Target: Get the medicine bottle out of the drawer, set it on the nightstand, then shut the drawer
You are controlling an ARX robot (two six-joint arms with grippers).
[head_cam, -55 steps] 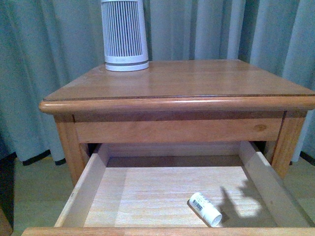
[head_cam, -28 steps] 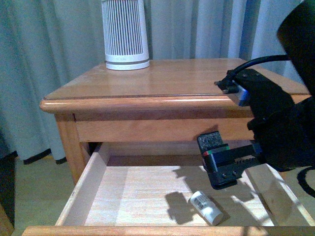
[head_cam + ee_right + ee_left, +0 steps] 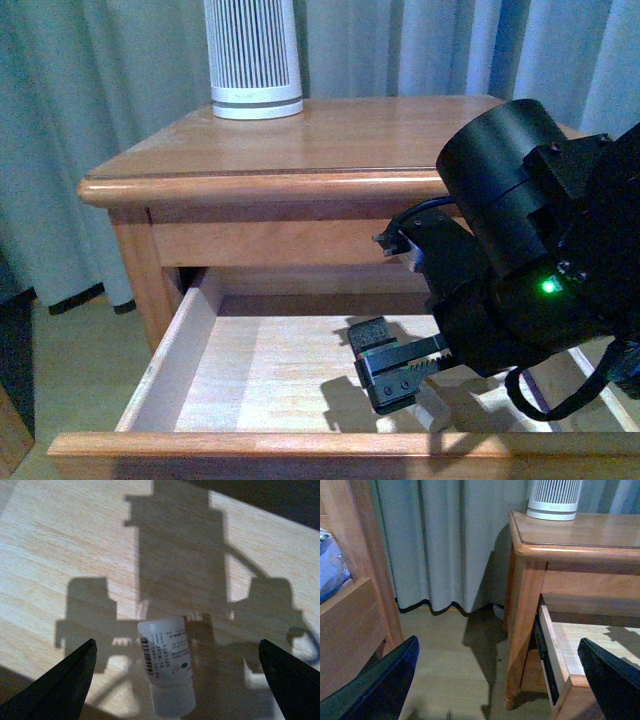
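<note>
Inside the open drawer (image 3: 200,370), the right gripper (image 3: 395,370) hangs with jaws spread wide astride the medicine bottle (image 3: 167,670), which lies on its side on the pale wood floor, seemingly lined up for a pinch.

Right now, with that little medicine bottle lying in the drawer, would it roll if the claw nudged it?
Likely yes: the medicine bottle lies on its round side on the flat wooden floor of the drawer. It looks like rigid plastic, so probably light and firm when squeezed.
</note>
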